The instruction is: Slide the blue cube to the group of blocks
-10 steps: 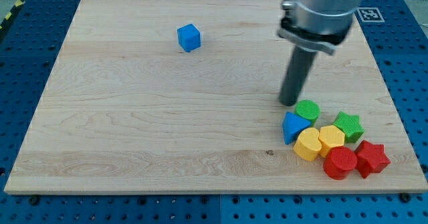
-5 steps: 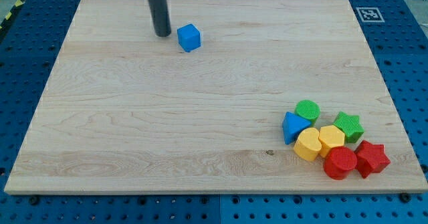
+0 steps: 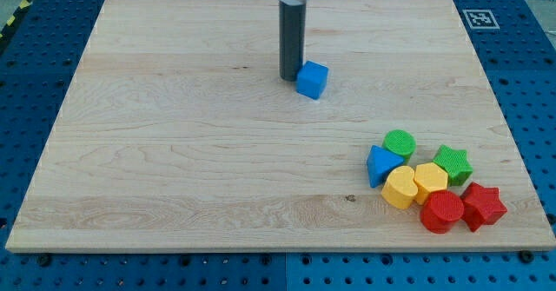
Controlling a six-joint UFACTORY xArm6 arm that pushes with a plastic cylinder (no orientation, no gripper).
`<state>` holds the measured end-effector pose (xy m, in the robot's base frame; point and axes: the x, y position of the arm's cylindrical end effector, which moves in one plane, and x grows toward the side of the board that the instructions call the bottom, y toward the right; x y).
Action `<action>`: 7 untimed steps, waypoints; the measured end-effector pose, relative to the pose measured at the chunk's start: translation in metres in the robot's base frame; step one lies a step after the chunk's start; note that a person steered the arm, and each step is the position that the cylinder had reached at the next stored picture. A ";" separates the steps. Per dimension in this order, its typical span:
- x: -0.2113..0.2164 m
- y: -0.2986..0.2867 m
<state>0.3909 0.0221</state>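
Observation:
The blue cube (image 3: 312, 79) lies on the wooden board (image 3: 174, 152), above the middle and a little right of centre. My tip (image 3: 288, 76) stands just left of the cube, touching or nearly touching its left side. The group of blocks sits at the lower right: a green cylinder (image 3: 400, 142), a blue triangle (image 3: 380, 164), a green star (image 3: 453, 162), two yellow blocks (image 3: 400, 188) (image 3: 431, 179), a red cylinder (image 3: 442, 211) and a red star (image 3: 483, 206). The cube is well up and left of the group.
The board lies on a blue perforated table (image 3: 530, 82). A black and white marker tag (image 3: 479, 17) sits off the board's top right corner.
My rod swung from beside the group to the left of the blue cube, then pushed the cube right and down toward the board's middle.

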 end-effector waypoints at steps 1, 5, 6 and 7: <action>0.021 0.030; 0.025 0.126; 0.025 0.139; 0.025 0.159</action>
<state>0.4161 0.1811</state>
